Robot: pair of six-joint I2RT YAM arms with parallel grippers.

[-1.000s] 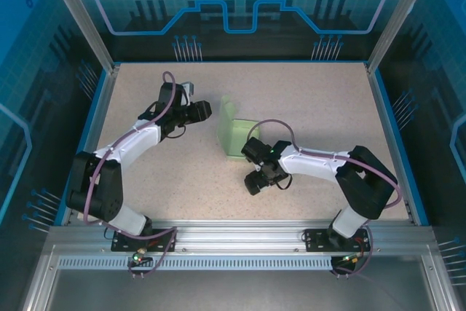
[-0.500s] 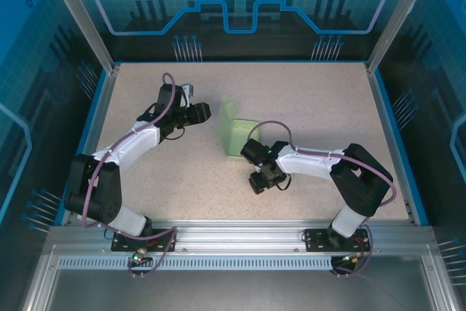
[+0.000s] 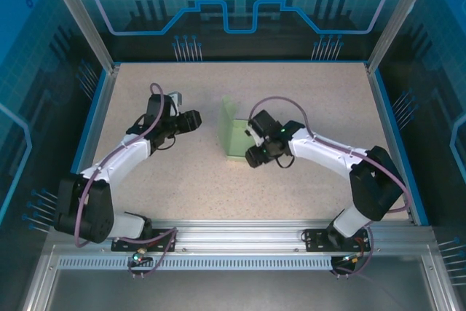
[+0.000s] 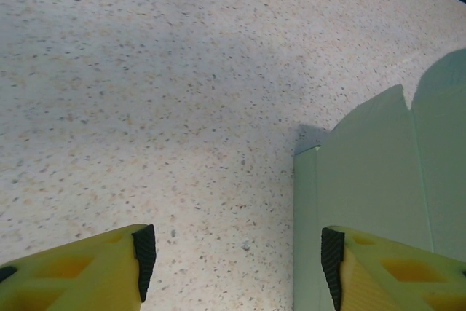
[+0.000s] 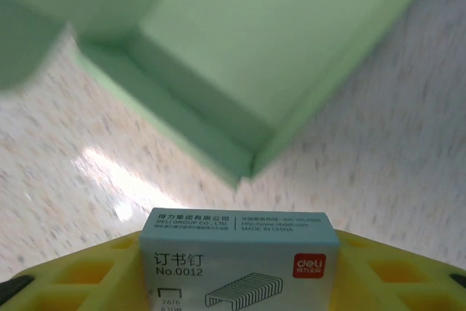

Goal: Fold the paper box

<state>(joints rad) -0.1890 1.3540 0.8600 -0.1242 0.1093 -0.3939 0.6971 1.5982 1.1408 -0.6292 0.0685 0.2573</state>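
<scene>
On the table (image 3: pixel 328 107) the paper box (image 3: pixel 234 135) is seen near the middle, partly folded (one wall raised), between the two grippers. The left gripper (image 3: pixel 192 119) is held with jaws apart over bare table near the paper box's corner. The right gripper (image 3: pixel 255 154) is clamped on a staple box (image 5: pixel 240 253).

The left arm (image 3: pixel 120 156) extends forward and to the right from its base, elbow low. The left gripper (image 3: pixel 195 119) points right, its jaws apart with nothing between the yellow fingers (image 4: pixel 80 271). The right arm (image 3: pixel 328 152) reaches left in an arc from its base, and the right gripper (image 3: pixel 253 156) at its end is closed on a staple box (image 5: pixel 240 253) held between both fingers.
</scene>
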